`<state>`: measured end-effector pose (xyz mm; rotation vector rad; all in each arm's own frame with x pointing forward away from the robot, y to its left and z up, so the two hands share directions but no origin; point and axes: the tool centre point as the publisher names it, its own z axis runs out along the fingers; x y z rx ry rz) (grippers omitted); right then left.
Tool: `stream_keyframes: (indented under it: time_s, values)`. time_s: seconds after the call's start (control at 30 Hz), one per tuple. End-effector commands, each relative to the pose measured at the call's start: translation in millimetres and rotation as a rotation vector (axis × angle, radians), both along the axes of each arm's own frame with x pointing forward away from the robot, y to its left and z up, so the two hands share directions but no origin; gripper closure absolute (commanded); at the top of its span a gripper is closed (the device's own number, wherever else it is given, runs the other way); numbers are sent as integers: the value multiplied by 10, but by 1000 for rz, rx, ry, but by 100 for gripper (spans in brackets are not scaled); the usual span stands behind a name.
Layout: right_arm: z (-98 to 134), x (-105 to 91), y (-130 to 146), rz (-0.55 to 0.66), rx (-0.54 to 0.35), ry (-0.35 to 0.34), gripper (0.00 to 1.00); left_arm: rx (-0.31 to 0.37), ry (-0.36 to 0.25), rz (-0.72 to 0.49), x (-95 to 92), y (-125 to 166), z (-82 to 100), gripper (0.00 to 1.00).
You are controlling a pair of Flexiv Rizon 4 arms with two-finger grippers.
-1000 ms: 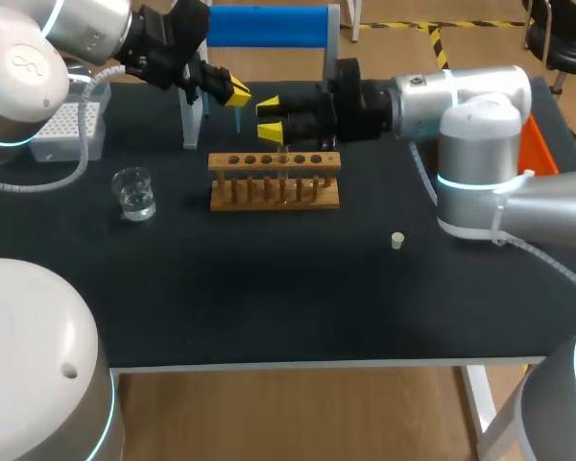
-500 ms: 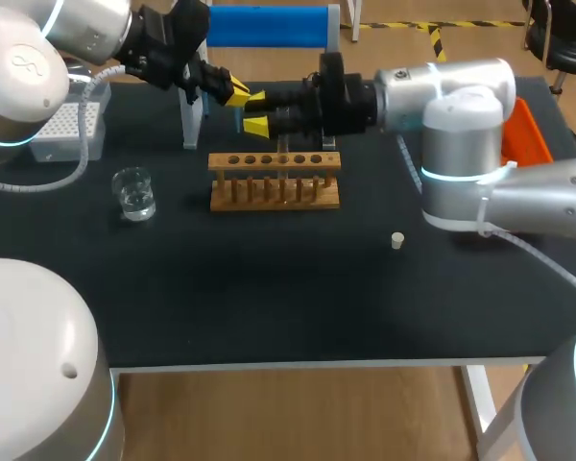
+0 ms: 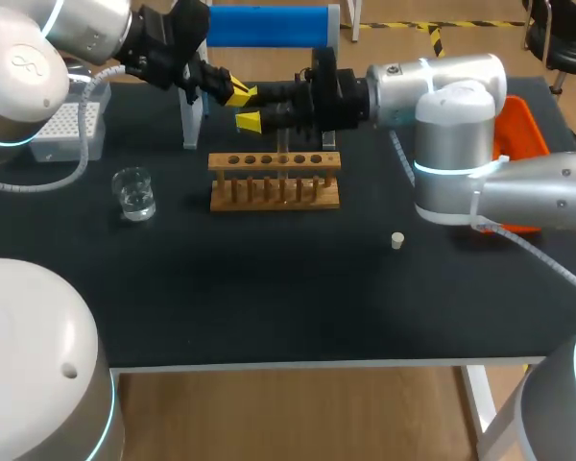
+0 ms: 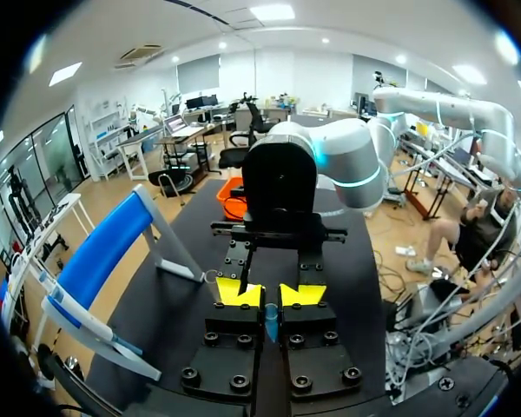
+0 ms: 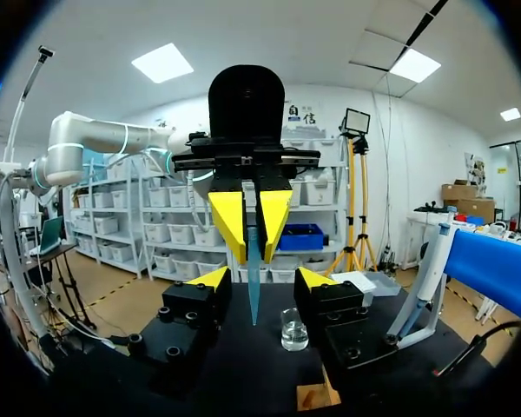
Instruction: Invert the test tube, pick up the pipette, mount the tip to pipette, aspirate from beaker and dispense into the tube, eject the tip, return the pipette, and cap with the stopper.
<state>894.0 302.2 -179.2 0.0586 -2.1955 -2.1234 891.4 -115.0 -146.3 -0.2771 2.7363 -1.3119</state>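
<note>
Just behind the rack (image 3: 275, 179), over its left end, the left jaws were clamped on the pipette tip, a slim bluish piece hanging point-down from their yellow tips. The left arm (image 3: 86, 29) came in from the far left corner of the counter (image 3: 298, 298). The right arm (image 3: 451, 86) lay level behind the rack, stretched along its whole length from the right. The right jaws met the left ones nose to nose. They stood apart, one finger on each side of the pipette tip with a gap on both sides, touching nothing. In the left wrist view only a short bluish end of the pipette tip showed in the slot between that arm's own tips. The beaker (image 3: 134, 193), holding clear liquid, stood apart to the rack's left. The white tip box (image 3: 67, 131) sat farther left of the rack and back. The stopper (image 3: 397, 240) lay in front of the rack's right end, off to the right. A stand with a blue bar (image 3: 269, 26) rose behind the rack.
</note>
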Motion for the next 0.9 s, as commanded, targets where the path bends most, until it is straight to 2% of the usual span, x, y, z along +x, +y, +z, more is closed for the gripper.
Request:
stream_keyframes:
  time_s: [0.03,0.8,0.9]
  values:
    - [-21,27,52,10,6,2,54,3,3,0,-6,8,15,100]
    - [10,-14,200,33,19,2,57,3,3,0,-6,8,15,100]
    - [13,-21,202,33,21,2,60,3,3,0,-6,8,15,100]
